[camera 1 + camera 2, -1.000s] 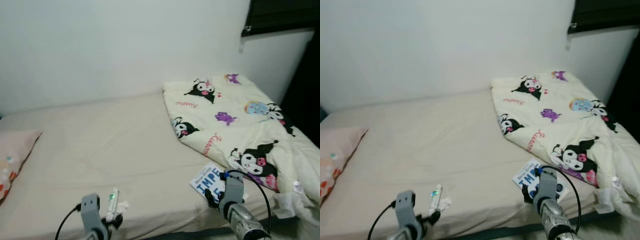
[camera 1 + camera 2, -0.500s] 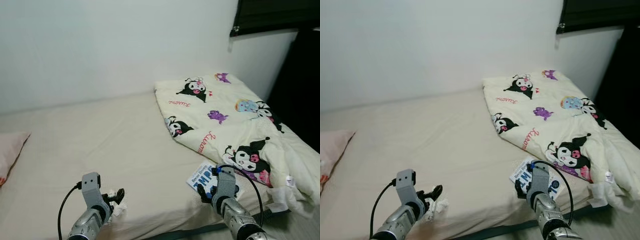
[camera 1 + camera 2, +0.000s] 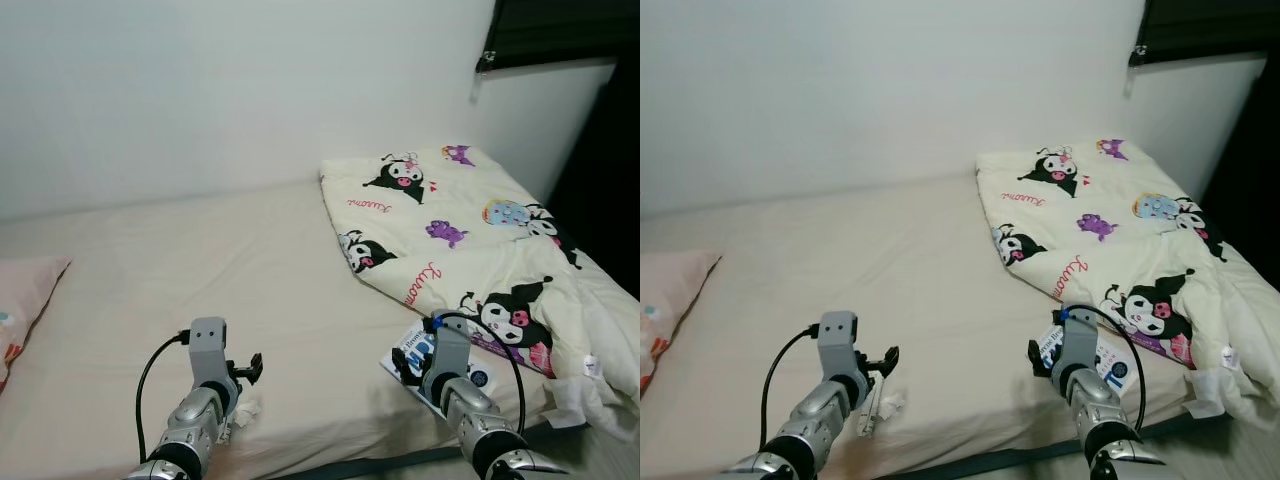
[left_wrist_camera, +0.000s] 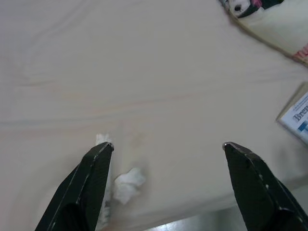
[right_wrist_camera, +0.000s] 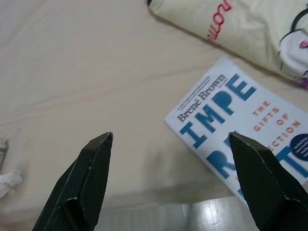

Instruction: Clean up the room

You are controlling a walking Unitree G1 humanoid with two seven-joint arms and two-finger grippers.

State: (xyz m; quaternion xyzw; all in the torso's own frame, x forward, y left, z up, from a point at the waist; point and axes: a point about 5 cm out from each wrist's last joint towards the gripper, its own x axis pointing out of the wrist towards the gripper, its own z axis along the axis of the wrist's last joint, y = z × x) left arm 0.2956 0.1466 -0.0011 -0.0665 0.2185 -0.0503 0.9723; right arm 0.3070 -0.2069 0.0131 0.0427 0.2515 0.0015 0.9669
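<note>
We are holding our left gripper (image 4: 166, 147) spread wide just above the bed (image 3: 200, 270), with a crumpled tissue (image 4: 128, 183) lying beside one finger near the mattress edge. Our right gripper (image 5: 171, 139) is hovering, fingers also wide apart, over the white-and-blue book (image 5: 236, 127) lying beside the cartoon-print blanket (image 3: 470, 230).

Matt cloth sheet (image 3: 200, 270), soft printed quilt (image 3: 480, 250) — glossy paper book (image 5: 240, 125), crumpled tissue (image 4: 129, 182).

The book (image 5: 240, 125) cover reads "Brené Brown", large blue "IMPE", and orange "THE GIFTS OF"; the rest is cut off.
</note>
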